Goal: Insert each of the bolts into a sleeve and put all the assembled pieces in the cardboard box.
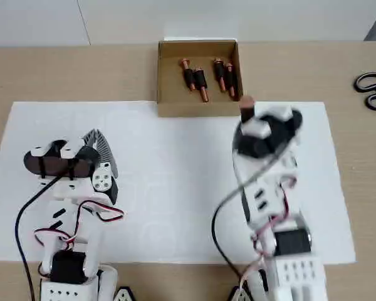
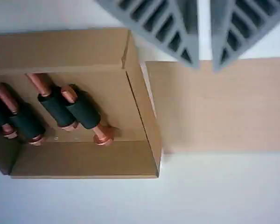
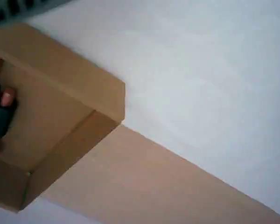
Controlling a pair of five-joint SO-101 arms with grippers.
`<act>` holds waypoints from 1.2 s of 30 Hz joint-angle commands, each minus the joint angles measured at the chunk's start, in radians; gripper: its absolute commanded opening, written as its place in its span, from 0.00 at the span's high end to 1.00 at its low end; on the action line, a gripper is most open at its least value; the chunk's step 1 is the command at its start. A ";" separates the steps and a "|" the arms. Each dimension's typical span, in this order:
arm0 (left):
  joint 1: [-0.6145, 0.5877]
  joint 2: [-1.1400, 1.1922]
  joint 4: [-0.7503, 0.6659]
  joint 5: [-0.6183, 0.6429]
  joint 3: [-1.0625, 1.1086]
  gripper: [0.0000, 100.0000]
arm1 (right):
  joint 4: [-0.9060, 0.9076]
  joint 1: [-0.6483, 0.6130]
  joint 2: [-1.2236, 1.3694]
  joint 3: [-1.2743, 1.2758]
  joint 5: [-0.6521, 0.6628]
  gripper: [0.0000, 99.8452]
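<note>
The cardboard box (image 1: 197, 110) stands at the back centre of the table. Inside lie several copper bolts in black sleeves (image 1: 200, 80), seen close in the left wrist view (image 2: 84, 112) within the box (image 2: 84, 161). My right gripper (image 1: 246, 113) hovers at the box's front right corner, shut on one more bolt-and-sleeve piece (image 1: 246, 103). That piece (image 3: 0, 116) is out of sight in the right wrist view. My left gripper (image 1: 93, 135) sits back at the left above the paper, its grey ribbed fingers (image 2: 177, 28) shut on nothing, tips (image 2: 205, 63) facing the box.
A white paper sheet (image 1: 175, 188) covers the table in front of the box. Black scissors (image 1: 373, 88) lie at the far right on the bare wood. The paper between the two arms is free.
</note>
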 commanded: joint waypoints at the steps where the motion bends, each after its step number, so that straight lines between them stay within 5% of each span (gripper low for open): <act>1: -0.011 -0.012 -0.025 0.087 0.005 0.99 | -0.173 0.008 0.306 -0.193 0.000 1.00; 12: -0.012 -0.014 -0.327 0.175 0.165 0.99 | -0.472 0.007 1.064 -0.712 0.005 1.00; 24: -0.012 -0.014 -0.330 0.173 0.206 0.99 | -0.519 -0.025 1.733 -1.333 0.006 1.00; 30: -0.012 -0.014 -0.330 0.003 0.257 0.99 | -0.516 -0.035 1.949 -1.530 0.012 1.00; 36: -0.011 -0.014 -0.331 -0.025 0.295 0.99 | -0.484 -0.031 2.083 -1.608 0.161 1.00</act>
